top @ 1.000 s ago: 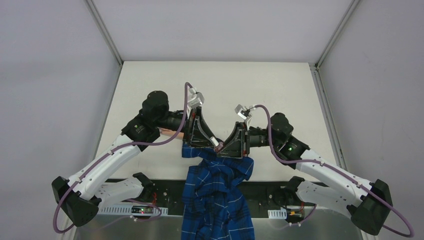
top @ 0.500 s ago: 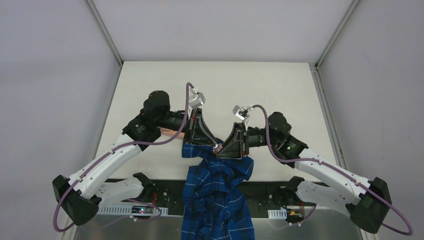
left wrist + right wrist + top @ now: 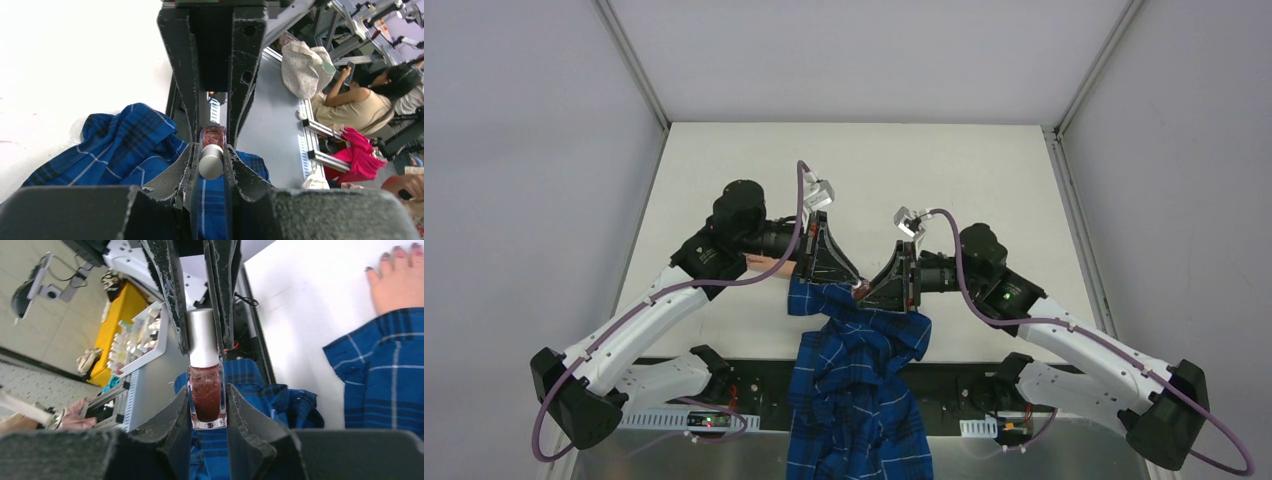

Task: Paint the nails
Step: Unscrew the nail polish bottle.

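From above, your two arms reach inward over the table (image 3: 944, 170) and meet tip to tip. The left gripper (image 3: 852, 283) and right gripper (image 3: 871, 291) are above the plaid sleeve (image 3: 854, 380), and the pale hand (image 3: 767, 263) peeks out under the left arm. Your left wrist view shows what that angle hides: its fingers are clamped on the cap (image 3: 211, 162) of the polish bottle (image 3: 212, 135). Your right wrist view shows its fingers gripping the bottle's glass body. The nails (image 3: 398, 250) rest on the table at upper right, well apart from the bottle.
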`<action>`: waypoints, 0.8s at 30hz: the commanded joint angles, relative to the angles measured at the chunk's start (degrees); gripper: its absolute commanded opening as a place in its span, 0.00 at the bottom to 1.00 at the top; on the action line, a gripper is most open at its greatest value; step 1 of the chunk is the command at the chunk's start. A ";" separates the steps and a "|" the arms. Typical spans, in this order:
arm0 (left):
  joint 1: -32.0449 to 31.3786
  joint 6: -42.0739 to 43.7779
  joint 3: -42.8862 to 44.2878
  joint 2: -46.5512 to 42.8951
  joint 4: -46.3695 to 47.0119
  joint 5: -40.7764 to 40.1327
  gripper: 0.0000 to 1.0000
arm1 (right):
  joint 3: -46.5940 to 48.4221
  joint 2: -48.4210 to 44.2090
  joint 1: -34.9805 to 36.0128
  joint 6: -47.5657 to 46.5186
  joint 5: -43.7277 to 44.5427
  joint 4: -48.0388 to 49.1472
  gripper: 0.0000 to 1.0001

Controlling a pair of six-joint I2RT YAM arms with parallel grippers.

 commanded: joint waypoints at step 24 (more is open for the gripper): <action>2.44 -10.72 -0.31 6.06 -1.96 -18.29 0.00 | 9.57 6.40 5.88 -11.81 58.93 -4.70 0.00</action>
